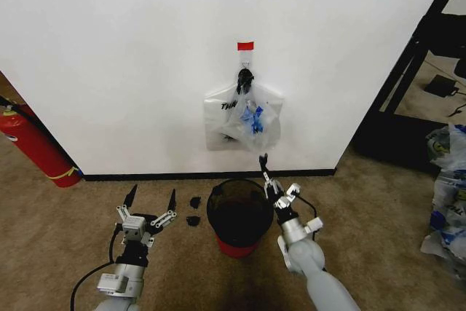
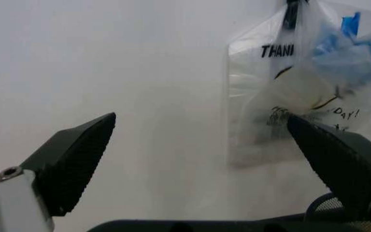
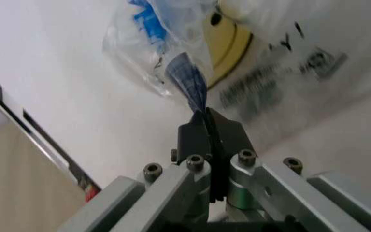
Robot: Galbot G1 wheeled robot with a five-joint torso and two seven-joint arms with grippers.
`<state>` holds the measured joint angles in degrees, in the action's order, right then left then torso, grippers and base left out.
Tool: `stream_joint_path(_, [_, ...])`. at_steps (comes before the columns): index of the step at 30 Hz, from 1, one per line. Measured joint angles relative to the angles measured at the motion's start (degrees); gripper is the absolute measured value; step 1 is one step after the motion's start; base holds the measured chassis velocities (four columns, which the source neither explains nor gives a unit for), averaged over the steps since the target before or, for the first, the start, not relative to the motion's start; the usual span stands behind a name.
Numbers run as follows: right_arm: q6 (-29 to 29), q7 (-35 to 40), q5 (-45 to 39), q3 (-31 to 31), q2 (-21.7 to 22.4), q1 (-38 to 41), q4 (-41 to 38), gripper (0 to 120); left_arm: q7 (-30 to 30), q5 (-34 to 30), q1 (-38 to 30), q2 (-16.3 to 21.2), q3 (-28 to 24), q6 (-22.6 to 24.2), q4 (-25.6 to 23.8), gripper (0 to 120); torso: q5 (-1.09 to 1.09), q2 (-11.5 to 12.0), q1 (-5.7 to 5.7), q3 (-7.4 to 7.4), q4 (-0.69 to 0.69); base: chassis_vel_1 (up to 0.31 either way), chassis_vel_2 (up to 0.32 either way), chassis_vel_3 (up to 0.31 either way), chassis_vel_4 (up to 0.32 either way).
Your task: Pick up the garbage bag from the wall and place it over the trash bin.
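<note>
The head camera is looking forward and down from well back, taking in the wall, the hanging garbage bag and the trash bin below it. The left wrist camera is peering between its spread fingers toward the same bag from nearby. The right wrist camera is pointing up along its closed fingers, very near the bag's underside.
</note>
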<state>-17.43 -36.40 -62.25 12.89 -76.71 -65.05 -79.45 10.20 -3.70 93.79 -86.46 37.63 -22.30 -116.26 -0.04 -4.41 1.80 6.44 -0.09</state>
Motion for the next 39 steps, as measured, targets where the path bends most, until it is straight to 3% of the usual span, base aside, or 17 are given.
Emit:
stream_joint_path(13, [-1.6, -3.9, 3.8, 0.4, 4.5, -4.6, 1.5, 0, 0.0, -0.2, -0.7, 0.3, -0.2, 0.2, 0.5, 100, 0.0, 0.0, 0.0, 0.0, 0.0, 0.0, 0.0, 0.0, 0.0])
stream_joint_path(31, [-3.1, -4.9, 6.1, 1.0, 3.6, -5.3, 3.1, 0, 0.1, -1.0, -0.7, 0.9, 0.1, 0.0, 0.7, 100, 0.0, 0.0, 0.01, 0.0, 0.01, 0.0, 0.0, 0.0, 0.0])
stream_joint_path(39, [-5.1, -0.2, 7.0, 0.6, 4.2, -3.1, -2.6, 0, 0.1, -0.8, -0.5, 0.6, 0.1, -0.1, 0.7, 100, -0.01, 0.0, 0.01, 0.0, 0.01, 0.0, 0.0, 0.0, 0.0])
